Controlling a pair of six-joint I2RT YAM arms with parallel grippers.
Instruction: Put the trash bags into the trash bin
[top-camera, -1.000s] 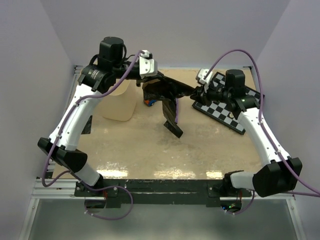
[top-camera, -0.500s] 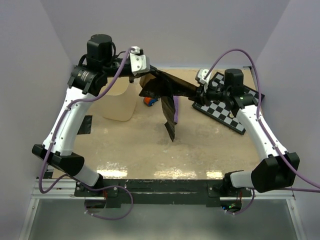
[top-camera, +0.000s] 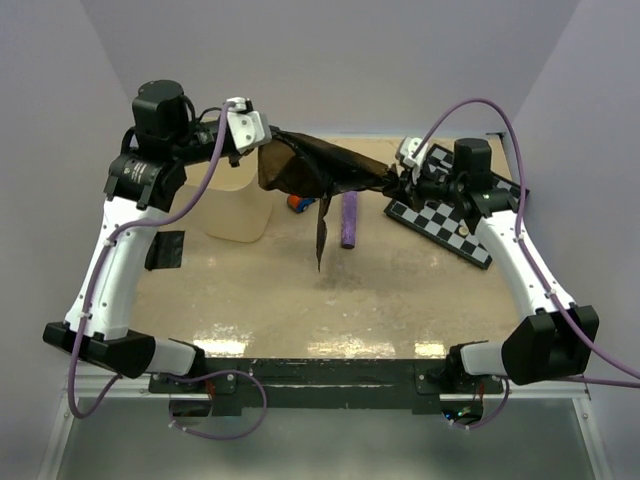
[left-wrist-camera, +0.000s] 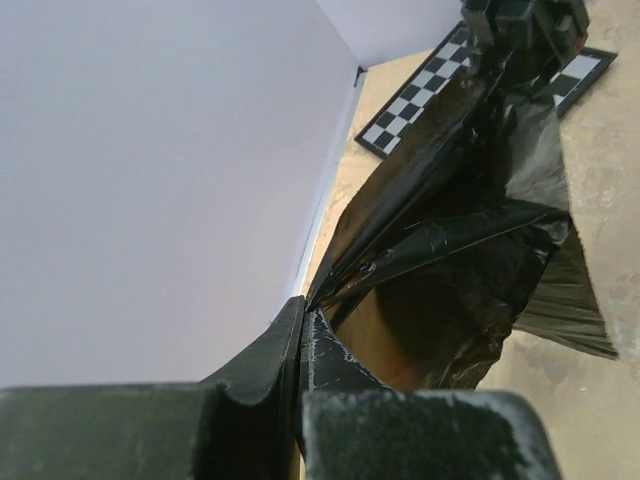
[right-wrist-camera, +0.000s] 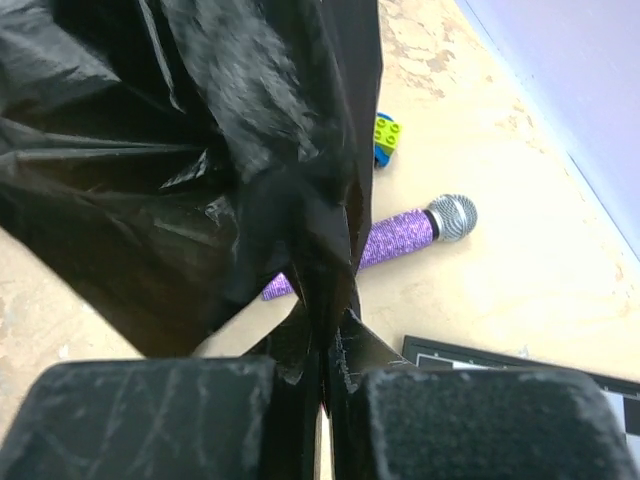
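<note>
The bag (top-camera: 310, 170) is held aloft at upper centre, clamped by left gripper (top-camera: 266, 141) and right gripper (top-camera: 390, 183), not yet in the bin (top-camera: 240, 212).

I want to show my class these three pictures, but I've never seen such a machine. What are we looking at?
Two robot arms are bolted at the near edge of a table. One picture looks down from above; the other two come from a camera on each wrist. The left claw and right claw are both shut on a dark trash bag, stretched in the air between them. On the table are a cream bin, a chequered board, a purple microphone and a small toy brick.
</note>
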